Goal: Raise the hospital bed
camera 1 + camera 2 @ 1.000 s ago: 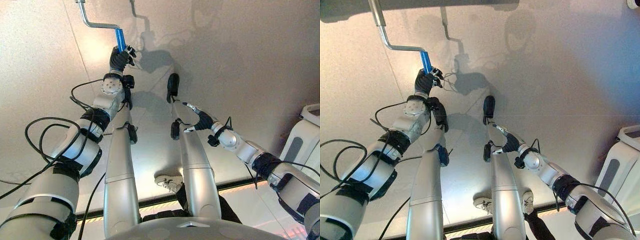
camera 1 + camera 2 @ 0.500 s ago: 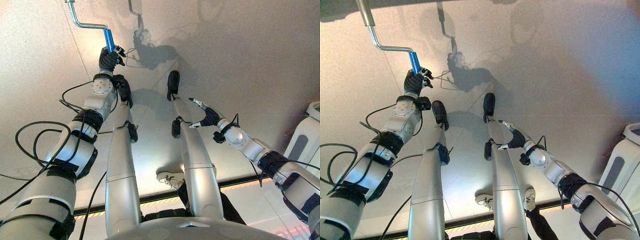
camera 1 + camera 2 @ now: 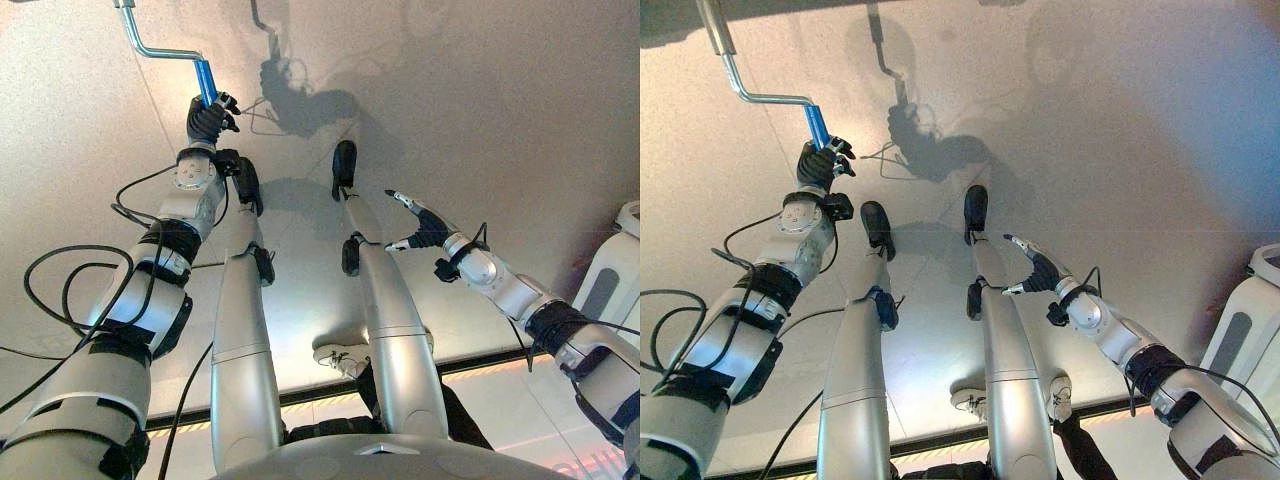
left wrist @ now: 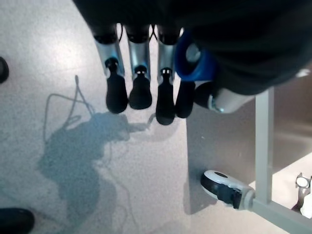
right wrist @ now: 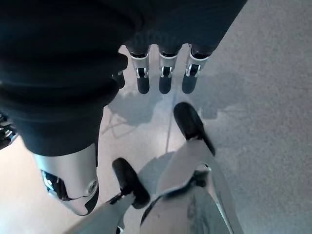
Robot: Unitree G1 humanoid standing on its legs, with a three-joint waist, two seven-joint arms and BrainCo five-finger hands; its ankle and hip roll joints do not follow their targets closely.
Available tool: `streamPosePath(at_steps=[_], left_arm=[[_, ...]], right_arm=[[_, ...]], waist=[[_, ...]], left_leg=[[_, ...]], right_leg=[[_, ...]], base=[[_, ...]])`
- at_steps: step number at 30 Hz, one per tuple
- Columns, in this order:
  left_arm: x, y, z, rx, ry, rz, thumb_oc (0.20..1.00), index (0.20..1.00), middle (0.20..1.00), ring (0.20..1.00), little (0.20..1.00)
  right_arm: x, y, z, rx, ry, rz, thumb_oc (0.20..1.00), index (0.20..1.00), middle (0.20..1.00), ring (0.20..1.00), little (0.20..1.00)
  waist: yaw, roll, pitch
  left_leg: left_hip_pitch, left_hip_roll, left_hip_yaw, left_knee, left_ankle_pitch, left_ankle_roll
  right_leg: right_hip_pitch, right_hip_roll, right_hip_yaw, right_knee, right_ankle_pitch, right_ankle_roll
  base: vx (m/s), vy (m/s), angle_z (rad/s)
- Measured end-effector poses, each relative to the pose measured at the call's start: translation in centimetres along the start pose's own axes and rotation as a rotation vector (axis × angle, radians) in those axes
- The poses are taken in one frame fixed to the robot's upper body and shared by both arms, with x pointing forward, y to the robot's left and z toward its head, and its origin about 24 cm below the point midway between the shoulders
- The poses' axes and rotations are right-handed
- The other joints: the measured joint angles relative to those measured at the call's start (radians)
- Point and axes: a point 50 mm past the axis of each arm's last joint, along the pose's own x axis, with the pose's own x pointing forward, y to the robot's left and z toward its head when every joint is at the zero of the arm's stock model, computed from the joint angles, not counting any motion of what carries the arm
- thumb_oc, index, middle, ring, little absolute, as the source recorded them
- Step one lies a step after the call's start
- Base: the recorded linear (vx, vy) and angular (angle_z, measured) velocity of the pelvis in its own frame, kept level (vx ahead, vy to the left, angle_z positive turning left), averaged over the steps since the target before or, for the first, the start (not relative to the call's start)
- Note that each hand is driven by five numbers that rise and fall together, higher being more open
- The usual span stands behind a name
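The left hand (image 3: 206, 119) reaches far forward and grips the blue handle (image 3: 204, 80) of the bed's crank (image 3: 150, 45), a bent silver rod that rises from the handle, turns sideways and runs up toward the bed edge at the top of the eye views. In the left wrist view the blue handle (image 4: 194, 62) sits between the thumb and the curled fingers (image 4: 140, 87), so the hand is closed round it. Just beyond the crank, that view shows a grey bed frame leg (image 4: 263, 146) ending in a white caster wheel (image 4: 225, 187) on the speckled floor (image 4: 73, 146). The right hand (image 3: 1040, 270) hangs free in the air well apart from the crank, fingers straight and spread, holding nothing; its fingertips (image 5: 165, 83) point at the floor
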Motion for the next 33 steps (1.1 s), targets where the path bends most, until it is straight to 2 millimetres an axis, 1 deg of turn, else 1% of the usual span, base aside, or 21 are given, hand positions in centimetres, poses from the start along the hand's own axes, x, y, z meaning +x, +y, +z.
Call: streamPosePath(at_steps=[7,9,10,14,18,23,27,33], left_arm=[[-0.1,1.5,-0.2,-0.009,0.013,0.045,0.200,0.200,0.200,0.200,0.200],[-0.2,2.3,-0.3,0.000,0.015,0.061,0.200,0.200,0.200,0.200,0.200],[-0.2,3.0,-0.4,0.003,0.018,0.079,0.200,0.200,0.200,0.200,0.200],[-0.4,4.2,-0.4,0.004,0.023,0.112,0.200,0.200,0.200,0.200,0.200],[-0.4,4.4,-0.3,0.006,0.021,0.115,0.200,0.200,0.200,0.200,0.200],[-0.4,4.4,-0.2,0.008,0.016,0.113,0.200,0.200,0.200,0.200,0.200],[-0.5,4.7,-0.2,0.013,0.014,0.117,0.200,0.200,0.200,0.200,0.200],[-0.5,4.7,-0.2,0.012,0.009,0.118,0.200,0.200,0.200,0.200,0.200]], right_arm=[[-0.1,-0.5,-0.1,0.008,0.002,-0.022,1.000,1.000,1.000,1.000,1.000],[-0.1,-0.6,0.0,0.010,0.000,-0.028,1.000,1.000,1.000,1.000,1.000],[-0.1,-0.7,0.0,0.011,0.000,-0.030,1.000,1.000,1.000,1.000,1.000],[-0.2,-0.9,-0.1,0.002,0.003,-0.031,1.000,1.000,1.000,1.000,1.000],[-0.4,-1.5,0.0,-0.014,-0.005,-0.032,1.000,1.000,1.000,1.000,1.000],[-0.4,-1.5,0.1,-0.013,-0.011,-0.029,1.000,1.000,1.000,1.000,1.000],[-0.5,-1.8,0.0,-0.006,-0.008,-0.043,1.000,1.000,1.000,1.000,1.000],[-0.8,-1.7,-0.3,-0.004,0.004,-0.041,1.000,1.000,1.000,1.000,1.000]], waist=[[0.001,0.002,0.001],[0.001,0.004,0.002],[0.002,0.005,0.003],[0.004,0.010,0.006],[0.012,0.018,0.010],[0.025,0.019,0.011],[0.026,0.019,0.011],[0.026,0.019,0.011]], left_leg=[[0.003,0.007,0.000,-0.004,0.001,-0.006],[0.004,0.010,0.000,-0.005,0.000,-0.009],[0.004,0.013,0.000,-0.006,0.000,-0.011],[0.008,0.016,0.000,-0.016,0.002,-0.016],[0.008,0.016,-0.001,-0.019,0.003,-0.017],[0.008,0.018,-0.002,-0.024,0.005,-0.020],[0.008,0.017,-0.004,-0.025,0.006,-0.020],[0.007,0.018,-0.004,-0.027,0.006,-0.021]], right_leg=[[0.000,0.007,0.001,0.000,0.000,-0.003],[-0.001,0.011,0.001,0.000,-0.002,-0.006],[-0.002,0.013,0.001,0.000,-0.003,-0.010],[-0.002,0.016,0.000,0.000,-0.004,-0.018],[-0.003,0.016,-0.002,0.000,-0.006,-0.021],[-0.005,0.017,-0.002,0.000,-0.006,-0.022],[-0.005,0.018,-0.004,0.000,-0.007,-0.023],[-0.006,0.018,-0.005,0.000,-0.008,-0.024]], base=[[0.00,0.000,0.00],[0.00,0.000,0.00],[0.00,0.000,0.00],[0.00,0.000,0.00],[0.00,0.000,0.00],[0.00,0.000,0.00],[0.00,0.000,0.00],[0.00,0.000,0.00]])
